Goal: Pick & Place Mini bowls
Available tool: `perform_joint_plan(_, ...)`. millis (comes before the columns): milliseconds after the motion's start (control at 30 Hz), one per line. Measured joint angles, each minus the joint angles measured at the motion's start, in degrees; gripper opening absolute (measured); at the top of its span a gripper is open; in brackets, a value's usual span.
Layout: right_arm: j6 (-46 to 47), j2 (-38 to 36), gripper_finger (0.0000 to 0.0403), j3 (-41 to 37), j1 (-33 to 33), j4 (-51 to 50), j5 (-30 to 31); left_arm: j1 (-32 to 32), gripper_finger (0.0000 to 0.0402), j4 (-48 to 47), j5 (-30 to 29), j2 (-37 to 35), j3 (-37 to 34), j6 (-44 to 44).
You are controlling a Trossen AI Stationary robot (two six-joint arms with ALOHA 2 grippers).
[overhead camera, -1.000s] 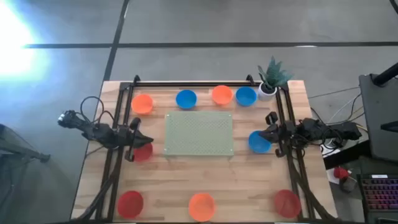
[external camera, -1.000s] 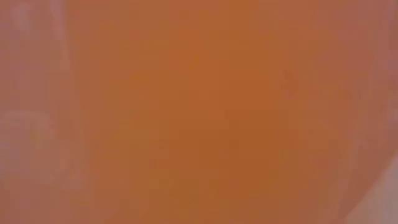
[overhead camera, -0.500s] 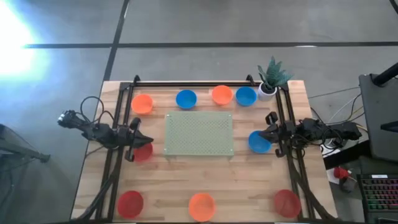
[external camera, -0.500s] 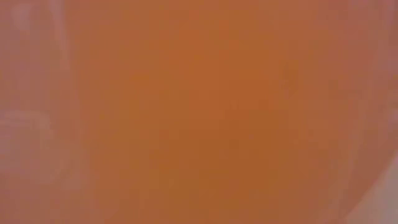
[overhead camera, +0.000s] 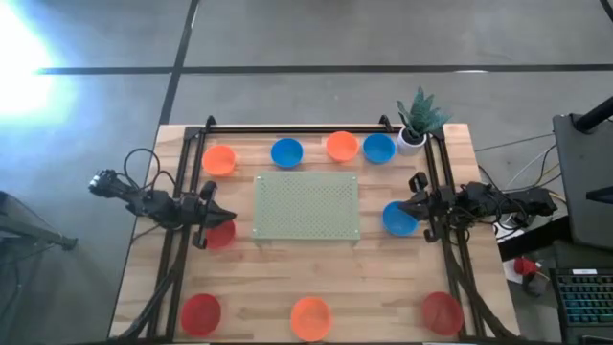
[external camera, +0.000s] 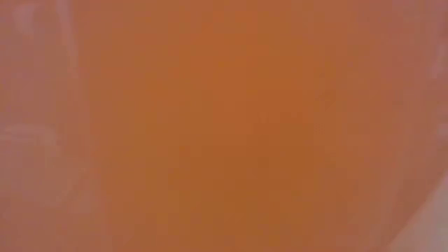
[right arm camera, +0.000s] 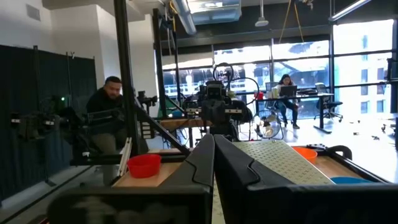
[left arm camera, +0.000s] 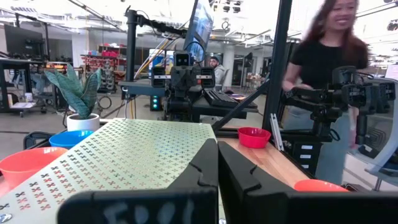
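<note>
Several mini bowls stand on their bases around a pale green mat [overhead camera: 306,205]: orange [overhead camera: 220,159], blue [overhead camera: 286,151], orange [overhead camera: 342,146] and blue [overhead camera: 379,148] along the far side, and red [overhead camera: 201,312], orange [overhead camera: 310,317] and red [overhead camera: 442,312] along the near edge. My left gripper [overhead camera: 227,217] is shut and empty by the mat's left edge, over the far rim of a red bowl [overhead camera: 220,235]. Its wrist view shows the closed fingers [left arm camera: 217,168]. My right gripper [overhead camera: 401,203] is shut and empty at the mat's right edge, over the far rim of a blue bowl [overhead camera: 398,220]. Its wrist view shows the same [right arm camera: 214,155].
A small white pot with a green plant [overhead camera: 415,120] stands at the far right corner. Black frame rails [overhead camera: 297,128] run along the far edge and both sides. The near orange bowl fills the low view [external camera: 224,126]. People show beyond the table [left arm camera: 329,74] [right arm camera: 109,109].
</note>
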Motion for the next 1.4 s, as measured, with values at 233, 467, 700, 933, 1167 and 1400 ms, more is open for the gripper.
perform_joint_plan(233,0.1,0.0,0.0008,0.0,0.0,0.0,0.0,0.0,0.0000,0.0,0.0,0.0,0.0,0.0)
perform_joint_plan(467,0.0,0.0,0.0008,0.0,0.0,0.0,0.0,0.0,0.0000,0.0,0.0,0.0,0.0,0.0)
perform_joint_plan(700,0.1,0.0,0.0008,0.0,0.0,0.0,0.0,0.0,0.0000,0.0,0.0,0.0,0.0,0.0)
perform_joint_plan(933,1.3,0.0,0.0008,0.0,0.0,0.0,0.0,0.0,0.0000,0.0,0.0,0.0,0.0,0.0)
perform_joint_plan(1167,2.9,0.0,0.0008,0.0,0.0,1.3,0.0,0.0,0.0000,0.0,0.0,0.0,0.0,0.0)
perform_joint_plan(1400,-2.8,0.0,0.0008,0.0,0.0,9.3,8.1,0.0,0.0000,0.0,0.0,0.0,0.0,0.0)
